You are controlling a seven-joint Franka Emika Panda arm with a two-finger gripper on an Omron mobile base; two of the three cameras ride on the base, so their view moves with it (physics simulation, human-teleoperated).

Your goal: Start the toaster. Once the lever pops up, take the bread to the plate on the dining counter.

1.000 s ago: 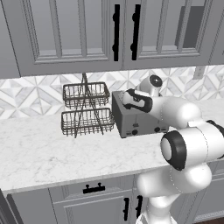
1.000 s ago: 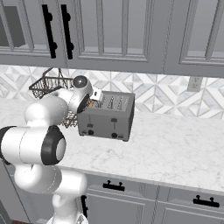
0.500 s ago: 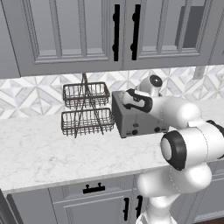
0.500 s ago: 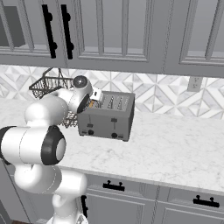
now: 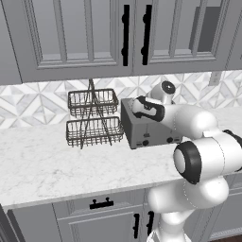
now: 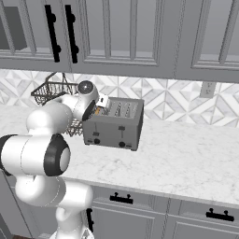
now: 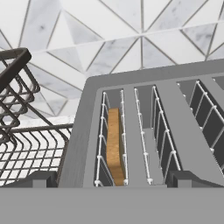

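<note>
Bread [image 7: 114, 146] sits upright in the toaster's [image 7: 148, 131] leftmost slot, lower centre of the hand view, long axis running away from the claw [image 7: 109, 180] poised directly above, fingertips spread open, one either side of the slot.

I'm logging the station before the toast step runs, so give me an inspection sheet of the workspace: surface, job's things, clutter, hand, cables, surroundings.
Surface: white marble-look counter over grey cabinets, bare in front of the toaster.
Job's things: toaster stands on the counter near the backsplash; bread sits upright in its leftmost slot in the hand view, the other slots empty.
Clutter: two-tier wire basket beside the toaster.
Hand: the hand is poised above the toaster's top, fingertips either side of the bread slot, holding nothing.
Cables: nothing seen.
Surroundings: grey wall cabinets with black handles, patterned tile backsplash, wall outlet.
</note>
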